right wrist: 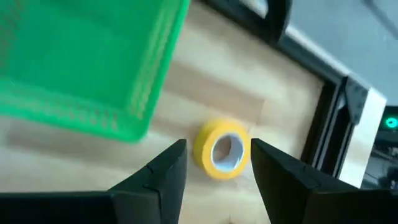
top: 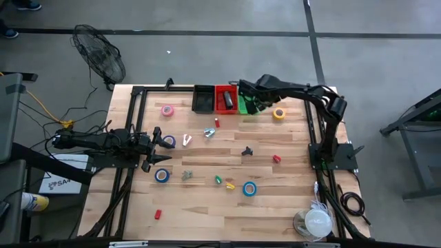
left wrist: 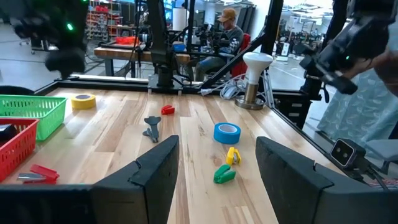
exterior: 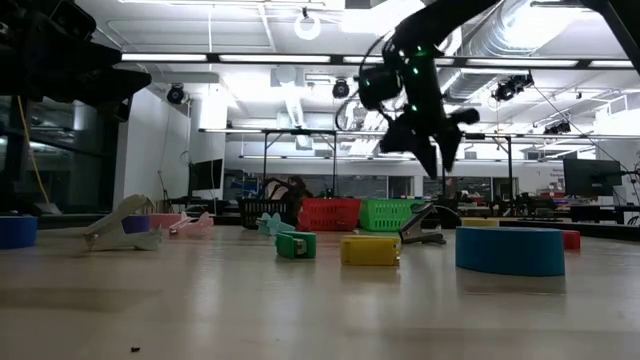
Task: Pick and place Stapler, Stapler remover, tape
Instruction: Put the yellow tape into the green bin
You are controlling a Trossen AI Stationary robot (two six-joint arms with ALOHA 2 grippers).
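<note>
My right gripper point(top: 252, 105) is open and empty. It hangs well above the table point(exterior: 435, 150) over the green basket point(top: 249, 105) at the far edge. A yellow tape roll point(right wrist: 222, 150) lies flat on the table beyond its fingertips, beside the basket point(right wrist: 81, 68). My left gripper point(top: 162, 147) is open and empty, well above the table's left side. A blue tape roll point(top: 169, 141) is below it and another point(top: 162, 176) nearer. A third blue roll point(left wrist: 227, 132), a black stapler remover point(left wrist: 152, 127) and a white stapler point(top: 186, 140) lie on the table.
A black basket point(top: 203, 98) and a red basket point(top: 226, 98), which holds a dark object, stand left of the green one. A pink tape roll point(top: 167, 110) and small red, green, yellow and teal items are scattered mid-table. A white lamp-like object point(top: 317, 222) stands at the near right corner.
</note>
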